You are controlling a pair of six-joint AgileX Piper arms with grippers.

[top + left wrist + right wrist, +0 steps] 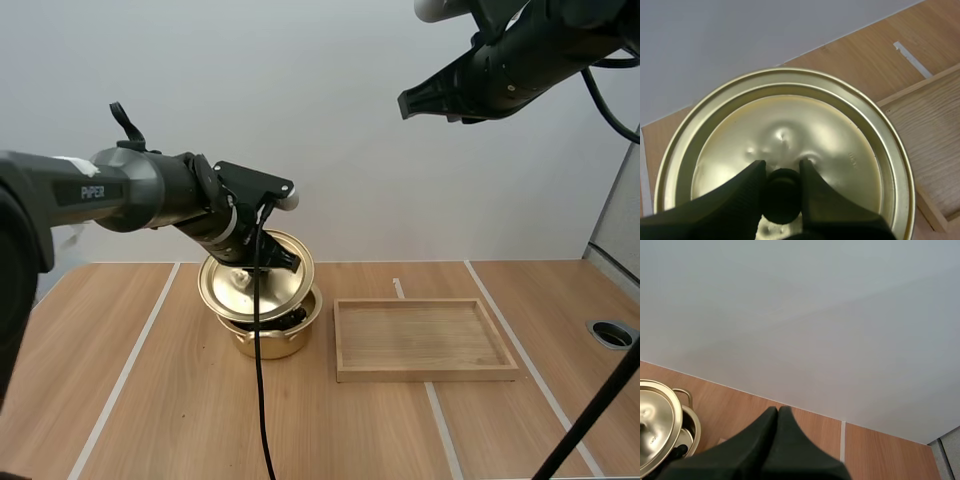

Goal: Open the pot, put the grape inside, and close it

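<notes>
Writing: "PiPER" on left arm (92,191).
Left gripper (782,167): pinched on lid knob (781,197); lid (840,130) tilted over pot (270,340).
Right gripper (778,411): fingers together, raised, holding nothing.
Surface: light wood table (180,420), white stripes; wooden tray (425,373) beside pot.
Room: plain pale wall (300,100).

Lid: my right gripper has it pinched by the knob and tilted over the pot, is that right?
Not the right one: the left gripper pinches the lid by its knob, as the left wrist view shows. The lid is tilted over the pot, as you say. The right gripper hangs high up, shut on nothing.
</notes>
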